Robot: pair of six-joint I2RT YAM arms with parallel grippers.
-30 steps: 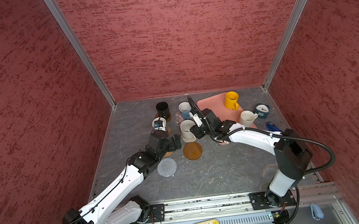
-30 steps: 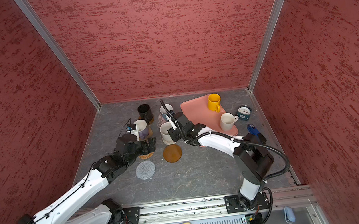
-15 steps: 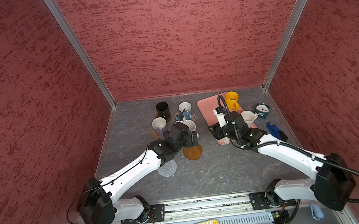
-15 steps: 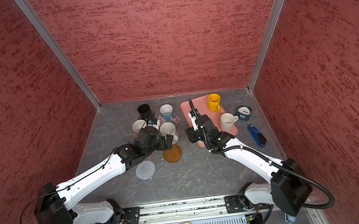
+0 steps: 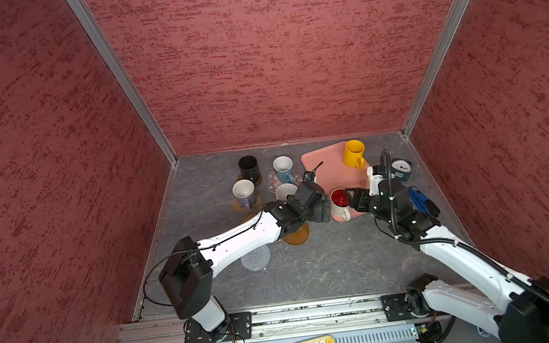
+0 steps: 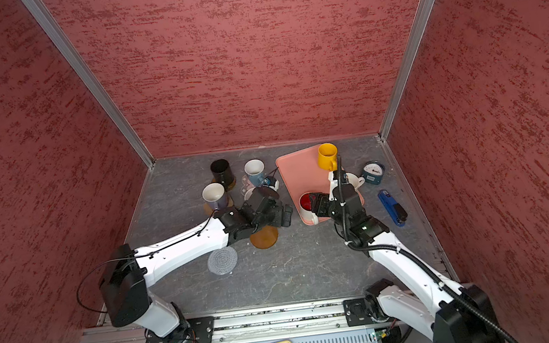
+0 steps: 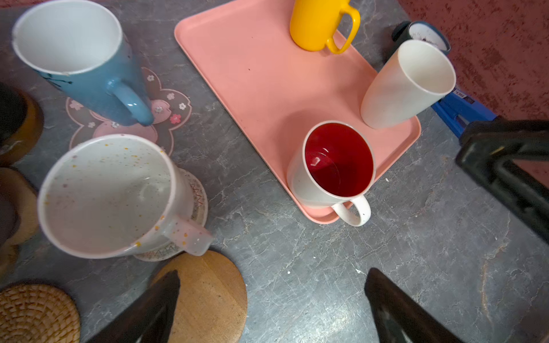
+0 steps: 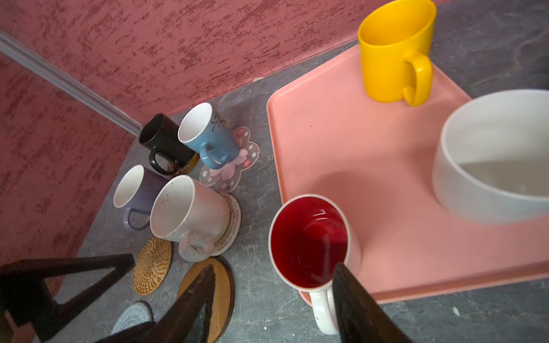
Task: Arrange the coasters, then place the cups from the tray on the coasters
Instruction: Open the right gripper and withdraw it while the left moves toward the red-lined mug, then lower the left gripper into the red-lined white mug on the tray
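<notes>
both arms have swung in toward the tray (image 5: 332,172) since a second ago. the right gripper (image 8: 274,265) has left the speckled white cup (image 5: 285,191), which now sits on a beige patterned coaster (image 7: 197,205). that gripper now hangs over the white cup with red inside (image 5: 340,201) at the tray's near corner. its jaws stand apart with one finger (image 8: 350,297) right by the cup's handle, though from here i can't quite tell if it touches. the left gripper (image 7: 272,272) has come across too, jaws spread wide with nothing in them, just beside that same cup and above the bare brown disc (image 5: 297,235). the yellow cup (image 5: 353,153) and cream cup (image 7: 407,86) stand on the tray as well. off the tray, the black cup (image 5: 249,168) and lavender cup (image 5: 244,194) sit on brown coasters, and the light blue cup (image 5: 283,169) sits on the pink flower coaster (image 5: 273,184). a grey woven round (image 5: 256,258) and a straw round (image 8: 152,265) lie free.
</notes>
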